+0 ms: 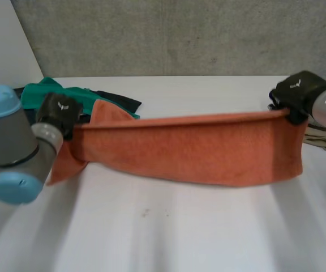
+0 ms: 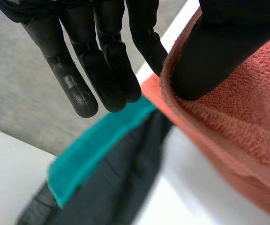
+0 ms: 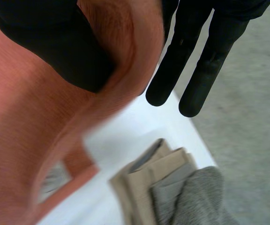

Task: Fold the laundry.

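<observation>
An orange towel (image 1: 197, 147) hangs stretched in a long band above the white table (image 1: 168, 226), held up between my two hands. My left hand (image 1: 58, 113) grips its upper left end. In the left wrist view the thumb (image 2: 210, 51) presses into the towel's edge (image 2: 238, 131) while the other fingers (image 2: 102, 61) stay straight beside it. My right hand (image 1: 296, 90) holds the upper right corner. In the right wrist view the towel (image 3: 22, 140) wraps round the thumb (image 3: 55, 42), with straight fingers (image 3: 196, 56) alongside.
A green cloth (image 1: 52, 90) and a dark cloth (image 1: 120, 102) lie heaped at the back left, below my left hand's fingertips (image 2: 93, 150). Folded beige and grey cloths (image 3: 172, 187) are stacked at the table's right edge (image 1: 324, 139).
</observation>
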Controlling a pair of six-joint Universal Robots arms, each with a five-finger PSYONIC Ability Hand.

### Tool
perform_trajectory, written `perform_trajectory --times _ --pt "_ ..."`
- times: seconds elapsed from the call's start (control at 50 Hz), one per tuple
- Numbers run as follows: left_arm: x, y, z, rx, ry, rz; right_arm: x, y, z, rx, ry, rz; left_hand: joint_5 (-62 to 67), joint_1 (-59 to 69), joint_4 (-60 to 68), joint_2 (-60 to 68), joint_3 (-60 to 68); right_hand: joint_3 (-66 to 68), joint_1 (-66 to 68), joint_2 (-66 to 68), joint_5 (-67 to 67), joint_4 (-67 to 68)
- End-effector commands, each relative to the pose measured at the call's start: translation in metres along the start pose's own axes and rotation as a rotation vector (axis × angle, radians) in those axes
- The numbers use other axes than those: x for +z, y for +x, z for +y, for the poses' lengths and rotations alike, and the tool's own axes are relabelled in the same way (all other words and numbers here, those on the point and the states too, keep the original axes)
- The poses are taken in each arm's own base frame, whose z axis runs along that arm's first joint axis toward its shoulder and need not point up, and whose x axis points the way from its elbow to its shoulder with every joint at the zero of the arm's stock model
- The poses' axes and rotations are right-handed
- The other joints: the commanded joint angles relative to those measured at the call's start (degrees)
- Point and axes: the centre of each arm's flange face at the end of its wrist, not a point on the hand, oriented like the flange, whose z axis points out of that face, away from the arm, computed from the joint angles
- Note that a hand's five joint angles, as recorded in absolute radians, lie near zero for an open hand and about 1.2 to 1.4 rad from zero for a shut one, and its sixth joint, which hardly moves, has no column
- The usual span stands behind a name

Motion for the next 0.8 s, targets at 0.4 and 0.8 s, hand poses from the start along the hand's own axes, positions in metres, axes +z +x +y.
perform_trajectory --times 0.4,0.8 --pt "0.017 -0.065 -0.103 -0.095 0.582 -0.343 0.001 0.049 -0.102 0.128 0.662 0.510 14.3 14.1 11.3 11.4 11.6 11.7 16.4 12.5 11.5 11.3" --pt "-0.022 0.064 0.053 -0.081 0.106 0.046 0.021 -0.061 0.085 0.248 0.044 -0.039 -8.9 -9.0 -11.9 -11.8 -11.5 11.7 16.4 12.5 11.5 11.3"
